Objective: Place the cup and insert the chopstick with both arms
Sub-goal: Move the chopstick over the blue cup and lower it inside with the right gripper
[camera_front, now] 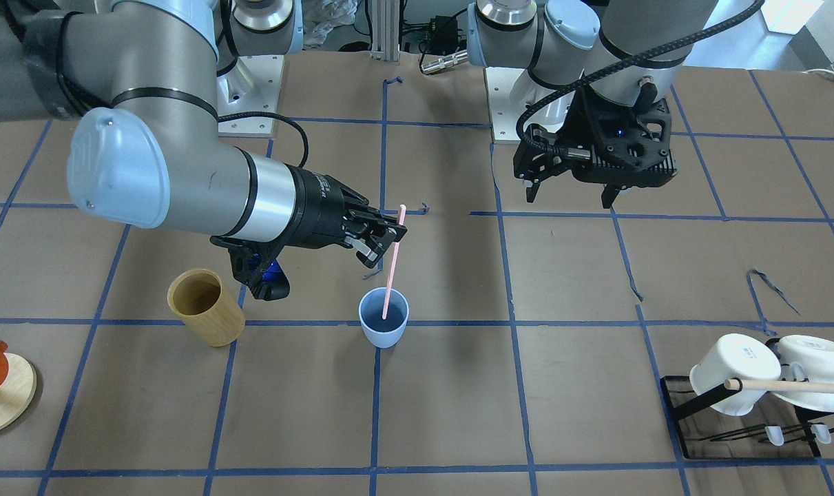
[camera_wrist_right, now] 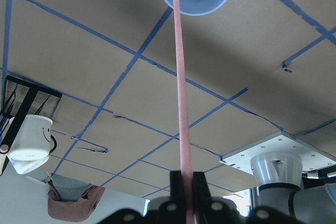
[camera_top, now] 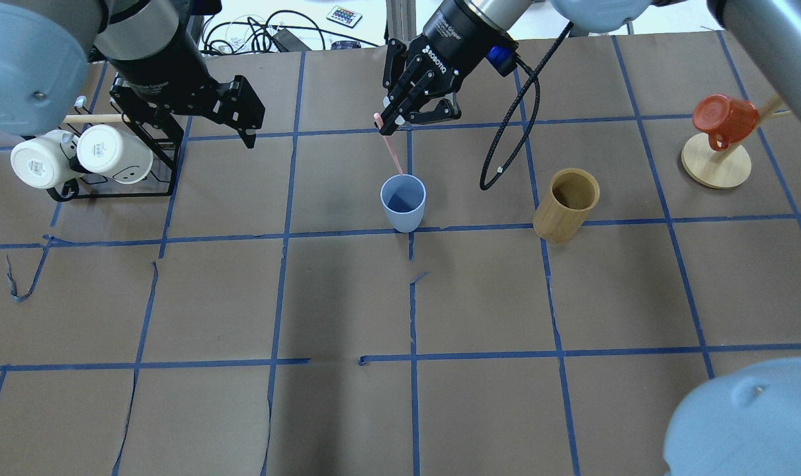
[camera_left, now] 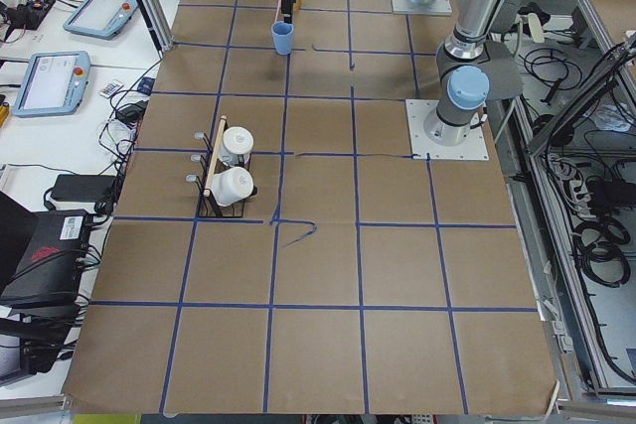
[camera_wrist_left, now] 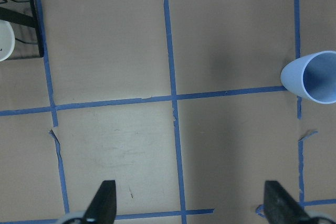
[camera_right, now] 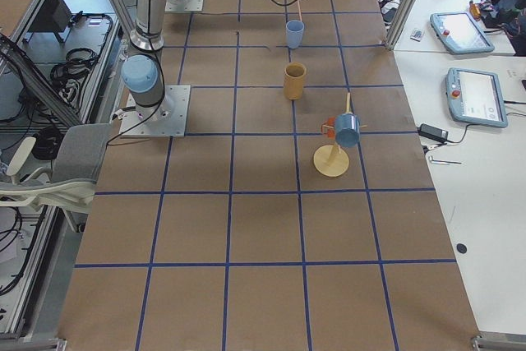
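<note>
Cup (camera_front: 383,325) upright on desk (camera_front: 458,413), mid-grid: placing looks done. Chopstick (camera_front: 391,272) lower end just above cup, slightly tilted. Release looks left to do. Right tool (camera_front: 388,235) pinched narrow on chopstick near upper end. Left tool (camera_front: 569,198) spread wide, empty, above desk, well apart from cup.

Pink chopstick (camera_front: 392,265), pale blue cup (camera_front: 383,336), blue-gridded brown table (camera_front: 458,399)

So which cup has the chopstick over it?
The blue cup mid-table, with the pink chopstick poised over it. The wooden cup is empty; the white mugs and red mug hang on racks.
</note>
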You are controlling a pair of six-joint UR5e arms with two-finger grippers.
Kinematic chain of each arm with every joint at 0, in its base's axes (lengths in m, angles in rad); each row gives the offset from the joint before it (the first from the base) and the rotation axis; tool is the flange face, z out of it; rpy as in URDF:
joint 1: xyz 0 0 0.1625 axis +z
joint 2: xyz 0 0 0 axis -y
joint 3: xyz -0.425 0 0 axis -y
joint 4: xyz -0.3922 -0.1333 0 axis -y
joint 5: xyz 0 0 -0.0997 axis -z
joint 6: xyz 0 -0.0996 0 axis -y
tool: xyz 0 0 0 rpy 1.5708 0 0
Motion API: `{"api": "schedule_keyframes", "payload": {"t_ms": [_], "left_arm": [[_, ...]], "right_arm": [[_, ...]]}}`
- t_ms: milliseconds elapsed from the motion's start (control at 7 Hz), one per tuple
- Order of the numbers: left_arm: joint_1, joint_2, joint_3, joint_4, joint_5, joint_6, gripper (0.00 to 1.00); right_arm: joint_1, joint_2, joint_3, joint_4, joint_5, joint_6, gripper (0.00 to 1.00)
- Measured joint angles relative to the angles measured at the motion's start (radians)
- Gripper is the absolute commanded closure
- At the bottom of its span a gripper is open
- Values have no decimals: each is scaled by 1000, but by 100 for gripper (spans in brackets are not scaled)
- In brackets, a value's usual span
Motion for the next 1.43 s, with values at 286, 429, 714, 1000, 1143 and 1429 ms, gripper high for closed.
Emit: {"api": "schedule_keyframes", "payload": {"t_ms": [286, 429, 714, 1000, 1143, 1429], "left_arm": [[-1, -1, 0, 1, 2, 0, 0], [-1, -1, 0, 1, 3, 0, 0], [-2, 0, -1, 1, 3, 0, 0], [-1, 0, 0, 2, 3, 0, 0], [-1, 0, 1, 2, 3, 0, 0], [-1, -1, 0, 2, 3, 0, 0]], "right_arm": [[-1, 2, 14, 3, 11, 23, 100], [-1, 2, 20, 3, 21, 26, 100], [-1, 3, 39, 0, 35, 27, 94], [-1, 4, 50, -2, 37, 31, 2], [-1, 3, 50, -4, 34, 33, 0], [-4, 0, 47, -4, 31, 37, 0]]}}
